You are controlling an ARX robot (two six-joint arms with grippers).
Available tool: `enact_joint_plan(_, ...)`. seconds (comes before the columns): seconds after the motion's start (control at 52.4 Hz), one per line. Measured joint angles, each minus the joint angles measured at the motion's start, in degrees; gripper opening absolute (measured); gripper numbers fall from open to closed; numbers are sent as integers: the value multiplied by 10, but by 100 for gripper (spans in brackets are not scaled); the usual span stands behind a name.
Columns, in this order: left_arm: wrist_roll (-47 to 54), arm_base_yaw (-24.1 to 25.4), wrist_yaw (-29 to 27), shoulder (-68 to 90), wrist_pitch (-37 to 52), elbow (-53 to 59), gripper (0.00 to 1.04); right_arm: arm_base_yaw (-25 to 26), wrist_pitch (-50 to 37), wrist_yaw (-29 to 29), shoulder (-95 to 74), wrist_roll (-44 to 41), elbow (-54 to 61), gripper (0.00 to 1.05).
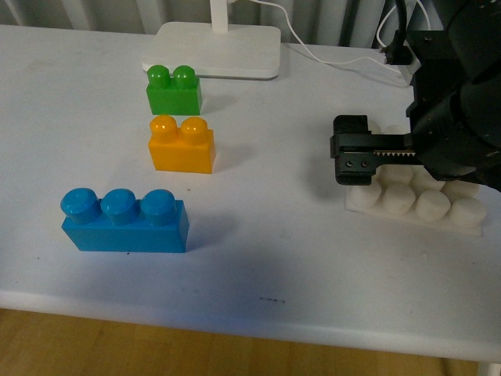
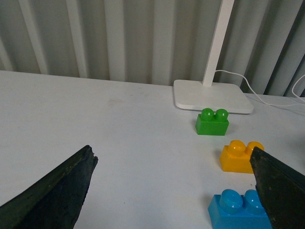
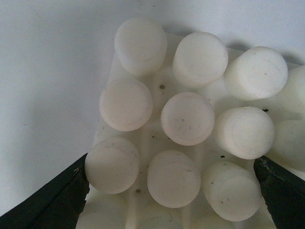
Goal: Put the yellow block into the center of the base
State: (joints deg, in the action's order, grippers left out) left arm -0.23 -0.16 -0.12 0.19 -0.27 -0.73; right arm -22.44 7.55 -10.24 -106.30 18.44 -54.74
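Nearest my camera, the blue brick (image 1: 125, 221) sits on the white table (image 1: 274, 266) with its three studs up. To its right and slightly farther lies the base (image 1: 415, 205), its near row of studs showing beneath the right gripper (image 1: 351, 150). That gripper hovers low over the plate, pointing leftward. The right wrist view looks straight down on the studs with both fingers spread to the frame's edges, so this pincer is wide apart and holds nothing. Farther back, well apart from the base, the yellow block (image 1: 182, 146) stands upright and untouched between the blue brick and the green brick (image 1: 174, 89), with the lamp foot (image 1: 215, 48) behind them all. The left gripper (image 2: 172, 155), absent from the front view, likewise shows spread, empty fingers in its own wrist view, raised above bare table short of the bricks. I judge the block rigid, light and smooth-walled (likely to slip if pinched on the rounded studs). I would grasp its two flat long sides below the studs, keeping it level so that its underside seats squarely on the base's middle studs.
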Motion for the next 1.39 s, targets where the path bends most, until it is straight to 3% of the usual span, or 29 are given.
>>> enact_joint_plan(0.764, 0, 0, 0, 0, 0, 0, 98, -85, 26, -28, -46, 44, -70, 96)
enact_joint_plan(1.184, 0, 0, 0, 0, 0, 0, 98, -83, 27, -33, -42, 46, -71, 96)
enact_joint_plan(1.394, 0, 0, 0, 0, 0, 0, 98, -60, 30, 2, 6, 38, -44, 96)
